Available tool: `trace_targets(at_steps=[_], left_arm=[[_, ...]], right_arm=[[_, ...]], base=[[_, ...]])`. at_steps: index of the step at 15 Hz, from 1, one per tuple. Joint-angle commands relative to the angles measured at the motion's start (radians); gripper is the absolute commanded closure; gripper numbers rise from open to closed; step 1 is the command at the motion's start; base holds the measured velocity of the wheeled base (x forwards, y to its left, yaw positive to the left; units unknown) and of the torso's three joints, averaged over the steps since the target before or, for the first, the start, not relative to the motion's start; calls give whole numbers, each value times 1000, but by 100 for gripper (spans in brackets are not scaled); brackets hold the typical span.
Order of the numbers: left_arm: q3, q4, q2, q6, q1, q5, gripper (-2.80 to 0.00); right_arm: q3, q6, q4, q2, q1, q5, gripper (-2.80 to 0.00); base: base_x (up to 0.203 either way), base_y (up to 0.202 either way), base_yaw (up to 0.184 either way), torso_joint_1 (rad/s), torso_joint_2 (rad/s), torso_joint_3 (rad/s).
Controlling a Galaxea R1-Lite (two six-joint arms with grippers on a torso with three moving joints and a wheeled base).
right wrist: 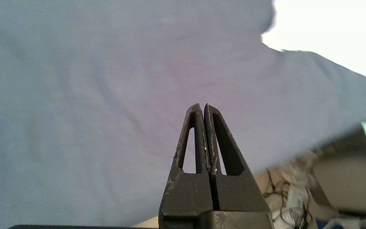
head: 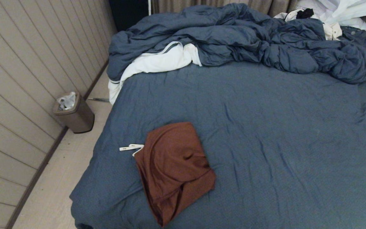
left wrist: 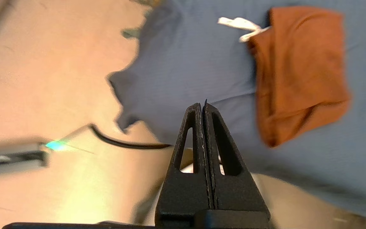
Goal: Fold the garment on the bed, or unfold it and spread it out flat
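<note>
Right, I have the garment (head: 174, 170) lying folded into a compact bundle on the bed (head: 281, 143), near the bed's left edge and toward the near end. Its white drawstring (head: 131, 148) pokes out from the folded edge on the left and rests on the blue sheet. One corner of the bundle tapers toward the foot of the bed. Neither arm shows in my head view. From the left wrist camera I see the left gripper (left wrist: 204, 106) with its fingers pressed together and nothing between them, held off the bed over the bed's corner and the floor, well apart from the shorts. The right gripper (right wrist: 204, 108) also has its fingers closed on nothing, over bare sheet near the bed's edge. At the head of the bed a rumpled duvet (head: 249, 41) is heaped, and a small bin (head: 74, 113) stands on the floor by the wall.
</note>
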State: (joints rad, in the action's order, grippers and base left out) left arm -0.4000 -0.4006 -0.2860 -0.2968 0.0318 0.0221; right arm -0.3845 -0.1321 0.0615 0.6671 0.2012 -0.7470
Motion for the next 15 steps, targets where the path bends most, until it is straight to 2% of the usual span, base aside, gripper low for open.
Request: trace_targets(at_steps=[1, 2, 4, 6, 8, 10, 12, 13, 15], left_arm=[[72, -6, 160, 80, -25, 0, 0], [115, -5, 197, 119, -29, -3, 0], [175, -1, 266, 143, -31, -6, 0], [206, 31, 286, 139, -32, -7, 0], [247, 125, 285, 146, -32, -8, 0], [321, 267, 284, 218, -32, -7, 0], [400, 409, 285, 336, -32, -38, 0], [400, 401, 286, 331, -30, -56, 0], [400, 402, 284, 285, -30, -31, 0]], right_arm=[[99, 6, 1, -212, -93, 1, 0], [131, 12, 2, -270, -110, 14, 0], [196, 47, 2, -413, -138, 96, 0], [265, 102, -1, -564, -169, 238, 0], [324, 193, -11, -662, -184, 410, 0], [347, 251, -16, -664, -189, 575, 0], [376, 265, -18, -663, -190, 770, 0], [382, 256, -65, -663, -189, 790, 0], [384, 198, -59, -664, -189, 782, 0]], base=[[0, 0, 0, 0, 0, 0], [0, 0, 0, 0, 0, 0], [0, 0, 0, 0, 0, 0], [0, 0, 0, 0, 0, 0], [0, 0, 0, 0, 0, 0], [0, 0, 0, 0, 0, 0], [0, 0, 0, 0, 0, 0], [0, 0, 0, 0, 0, 0], [0, 0, 0, 0, 0, 0]])
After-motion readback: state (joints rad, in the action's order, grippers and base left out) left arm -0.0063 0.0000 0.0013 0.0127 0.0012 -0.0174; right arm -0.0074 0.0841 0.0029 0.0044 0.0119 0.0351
